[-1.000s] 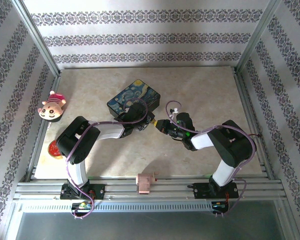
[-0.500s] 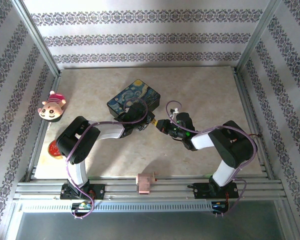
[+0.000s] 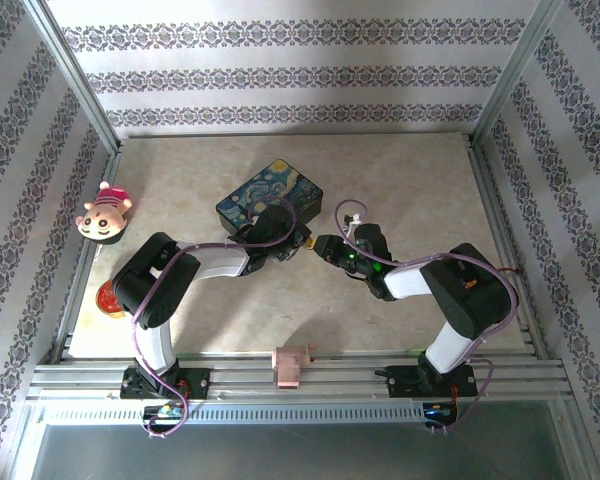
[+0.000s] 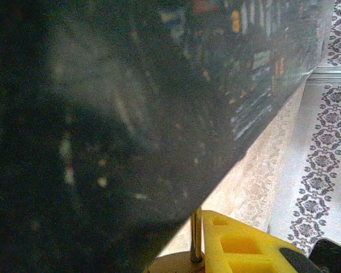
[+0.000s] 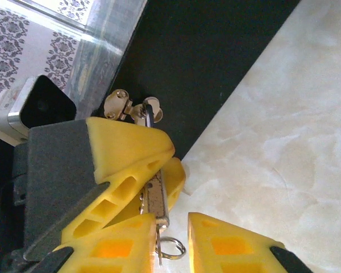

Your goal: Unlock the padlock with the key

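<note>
**Slack grip, tight spot**

Top view: the left gripper (image 3: 298, 243) and right gripper (image 3: 324, 247) meet tip to tip just off the painted box's (image 3: 270, 198) near corner.

Left wrist view: the padlock (image 4: 171, 265) sits close under the box's dark side, its shackle (image 4: 197, 233) upright. By the look of it, the left gripper is clenched on it.

Right wrist view: the key (image 5: 157, 200) runs from the right gripper's parted, released fingers into the left's. Nothing clamps it, so any twitch of the padlock could let it slide out and drop beside the box.
</note>
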Robot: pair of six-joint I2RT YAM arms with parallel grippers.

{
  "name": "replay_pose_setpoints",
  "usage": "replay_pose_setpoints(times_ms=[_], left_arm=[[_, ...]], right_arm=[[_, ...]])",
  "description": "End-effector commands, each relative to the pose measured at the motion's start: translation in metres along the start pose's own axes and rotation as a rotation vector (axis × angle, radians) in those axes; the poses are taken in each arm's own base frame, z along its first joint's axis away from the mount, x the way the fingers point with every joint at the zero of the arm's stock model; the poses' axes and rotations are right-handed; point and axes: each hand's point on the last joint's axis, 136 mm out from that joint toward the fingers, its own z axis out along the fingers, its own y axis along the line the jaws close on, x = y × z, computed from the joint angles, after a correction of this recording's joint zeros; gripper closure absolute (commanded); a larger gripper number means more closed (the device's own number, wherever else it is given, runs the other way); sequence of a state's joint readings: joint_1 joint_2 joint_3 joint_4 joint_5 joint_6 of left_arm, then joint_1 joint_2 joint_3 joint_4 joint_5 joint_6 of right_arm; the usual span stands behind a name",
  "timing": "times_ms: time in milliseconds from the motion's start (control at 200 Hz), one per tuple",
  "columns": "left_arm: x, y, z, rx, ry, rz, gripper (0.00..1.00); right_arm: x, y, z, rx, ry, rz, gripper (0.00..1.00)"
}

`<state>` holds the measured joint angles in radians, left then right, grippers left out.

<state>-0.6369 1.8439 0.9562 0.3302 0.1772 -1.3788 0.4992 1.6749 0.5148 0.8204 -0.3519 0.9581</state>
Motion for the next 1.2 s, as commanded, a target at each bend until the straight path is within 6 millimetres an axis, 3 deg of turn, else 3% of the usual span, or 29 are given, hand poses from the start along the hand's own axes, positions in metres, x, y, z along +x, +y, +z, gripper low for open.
replay_pose_setpoints(times_ms=[0, 245, 575, 1079, 1199], left_arm=[[0.046, 0.035, 0.003, -0.099, 0.194, -0.103, 1.00], [0.046, 0.034, 0.003, -0.095, 0.194, -0.110, 1.00], [0.045, 0.035, 0.002, -0.095, 0.190, -0.106, 1.00], [0.043, 0.035, 0.001, -0.091, 0.179, -0.105, 1.00], [0.043, 0.034, 0.001, -0.088, 0.178, -0.100, 0.98]], right_arm=[[-0.019, 0.013, -0.007, -0.033, -0.075, -0.036, 0.81], [-0.012, 0.014, -0.005, -0.034, -0.048, -0.037, 0.79], [0.000, 0.000, -0.003, 0.002, -0.028, -0.023, 0.79], [0.013, 0.005, 0.002, -0.021, 0.002, -0.027, 0.78], [0.015, 0.003, 0.002, -0.019, 0.000, -0.024, 0.85]])
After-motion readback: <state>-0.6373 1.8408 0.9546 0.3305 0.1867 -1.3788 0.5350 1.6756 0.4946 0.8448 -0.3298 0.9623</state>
